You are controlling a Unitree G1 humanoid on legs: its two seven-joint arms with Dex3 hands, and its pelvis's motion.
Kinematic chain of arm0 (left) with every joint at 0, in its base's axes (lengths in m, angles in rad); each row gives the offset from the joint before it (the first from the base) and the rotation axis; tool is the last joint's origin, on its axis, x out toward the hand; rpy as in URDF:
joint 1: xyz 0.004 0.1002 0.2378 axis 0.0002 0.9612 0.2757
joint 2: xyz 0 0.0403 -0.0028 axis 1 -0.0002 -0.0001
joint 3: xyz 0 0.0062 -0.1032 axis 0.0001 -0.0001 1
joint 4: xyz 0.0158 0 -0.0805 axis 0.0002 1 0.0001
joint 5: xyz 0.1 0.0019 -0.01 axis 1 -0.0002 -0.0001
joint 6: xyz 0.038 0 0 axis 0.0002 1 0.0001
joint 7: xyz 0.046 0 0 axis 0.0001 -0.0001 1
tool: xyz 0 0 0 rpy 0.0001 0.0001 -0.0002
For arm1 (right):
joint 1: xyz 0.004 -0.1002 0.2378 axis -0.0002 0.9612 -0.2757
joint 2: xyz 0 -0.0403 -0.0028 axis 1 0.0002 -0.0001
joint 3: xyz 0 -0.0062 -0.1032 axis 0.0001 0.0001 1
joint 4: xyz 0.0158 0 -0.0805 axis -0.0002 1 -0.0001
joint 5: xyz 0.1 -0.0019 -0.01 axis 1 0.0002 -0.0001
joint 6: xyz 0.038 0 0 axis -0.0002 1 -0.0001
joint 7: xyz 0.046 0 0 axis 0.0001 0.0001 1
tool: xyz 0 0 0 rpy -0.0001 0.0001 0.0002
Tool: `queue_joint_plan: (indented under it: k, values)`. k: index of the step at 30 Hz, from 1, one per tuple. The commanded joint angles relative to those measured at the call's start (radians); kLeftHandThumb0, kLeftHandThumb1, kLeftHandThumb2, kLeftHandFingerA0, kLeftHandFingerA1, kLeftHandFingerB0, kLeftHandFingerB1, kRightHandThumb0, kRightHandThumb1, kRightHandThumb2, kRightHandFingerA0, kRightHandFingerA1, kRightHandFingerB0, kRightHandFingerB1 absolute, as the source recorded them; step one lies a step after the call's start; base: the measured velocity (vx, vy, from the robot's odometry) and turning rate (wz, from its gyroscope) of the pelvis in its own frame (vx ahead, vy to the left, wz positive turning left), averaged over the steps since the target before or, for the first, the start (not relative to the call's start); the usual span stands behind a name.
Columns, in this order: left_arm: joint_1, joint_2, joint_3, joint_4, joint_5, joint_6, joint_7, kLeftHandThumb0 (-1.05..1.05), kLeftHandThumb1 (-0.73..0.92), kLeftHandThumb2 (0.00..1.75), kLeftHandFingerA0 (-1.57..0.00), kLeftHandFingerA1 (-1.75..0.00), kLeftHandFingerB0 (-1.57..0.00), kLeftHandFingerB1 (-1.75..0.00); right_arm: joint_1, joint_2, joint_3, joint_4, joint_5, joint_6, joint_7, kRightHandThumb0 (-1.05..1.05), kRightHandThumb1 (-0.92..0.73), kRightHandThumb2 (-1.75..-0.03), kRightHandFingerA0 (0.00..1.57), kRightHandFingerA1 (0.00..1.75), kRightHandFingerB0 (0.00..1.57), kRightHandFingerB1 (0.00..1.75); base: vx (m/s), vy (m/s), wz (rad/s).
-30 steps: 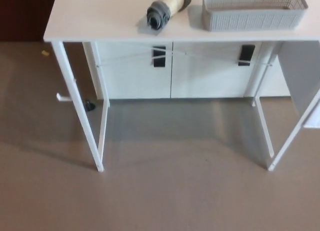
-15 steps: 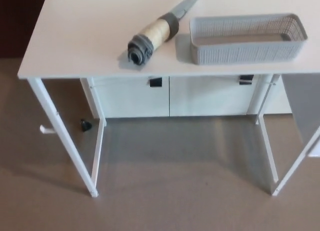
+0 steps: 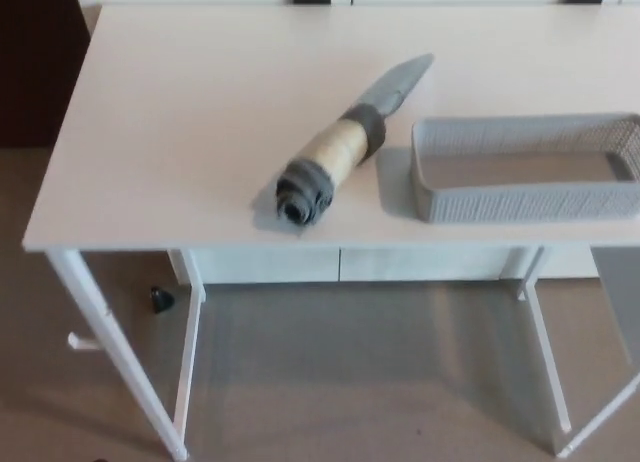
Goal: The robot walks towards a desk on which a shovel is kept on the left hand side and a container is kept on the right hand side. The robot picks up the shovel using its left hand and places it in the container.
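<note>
Neither robot hand in shot, so can't tell their state. Nearest: bare floor (image 3: 350,382) and white desk legs (image 3: 115,352). On the desk (image 3: 170,132), shovel (image 3: 345,147) lies flat near the front edge, handle end toward me, blade angled away. Grey mesh container (image 3: 525,167) just right of it, apparently not touching, looks empty.

The basket (image 3: 527,169) runs off the right edge; the desk (image 3: 180,132) is cut there too, its legs cropped below.
</note>
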Motion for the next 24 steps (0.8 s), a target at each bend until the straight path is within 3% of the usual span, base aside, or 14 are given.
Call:
queue_joint_plan:
  k: [1, 9, 18, 19, 23, 24]
  values:
    - [-0.005, 0.014, -0.024, 0.029, 0.028, -0.031, 0.008, -0.21, 0.60, 0.63, -0.43, -0.44, -0.39, -0.38, 0.007, -0.003, -0.004, -0.062, 0.016, 0.010, 0.000, -0.27, -0.43, -0.52, 0.92, 0.57, 0.53, 0.49, 0.40, -0.175, 0.11]
    - [0.056, 0.045, -0.091, 0.001, 0.086, -0.059, 0.013, -0.22, 0.58, 0.58, -0.51, -0.40, -0.42, -0.35, 0.013, 0.003, -0.003, -0.071, 0.012, 0.029, -0.009, -0.26, -0.43, -0.52, 0.93, 0.56, 0.52, 0.48, 0.25, -0.101, 0.06]
    - [0.050, 0.082, -0.127, 0.035, 0.113, -0.086, 0.016, -0.22, 0.59, 0.58, -0.51, -0.41, -0.42, -0.35, 0.001, 0.008, -0.009, -0.026, 0.015, -0.013, -0.004, -0.27, -0.43, -0.52, 0.90, 0.57, 0.53, 0.49, 0.20, 0.139, -0.08]
    - [0.053, 0.088, -0.130, 0.032, 0.116, -0.090, 0.016, -0.22, 0.60, 0.58, -0.50, -0.41, -0.42, -0.35, -0.136, 0.013, -0.001, 0.225, -0.018, -0.083, -0.030, -0.30, -0.53, -0.56, 0.72, 0.48, 0.43, 0.38, 0.21, 0.183, 0.06]
    - [0.056, 0.104, -0.140, 0.034, 0.135, -0.099, 0.016, -0.25, 0.60, 0.58, -0.50, -0.40, -0.41, -0.34, -0.164, 0.012, -0.007, 0.307, -0.012, -0.135, -0.015, -0.32, -0.53, -0.56, 0.73, 0.49, 0.43, 0.38, 0.07, 0.079, 0.05]
    - [0.054, 0.108, -0.143, 0.034, 0.138, -0.099, 0.017, -0.25, 0.59, 0.58, -0.51, -0.40, -0.41, -0.34, -0.170, 0.010, -0.005, 0.321, -0.017, -0.144, -0.018, -0.42, -0.43, -0.72, 0.69, 0.59, 0.38, 0.47, 0.03, 0.012, 0.07]
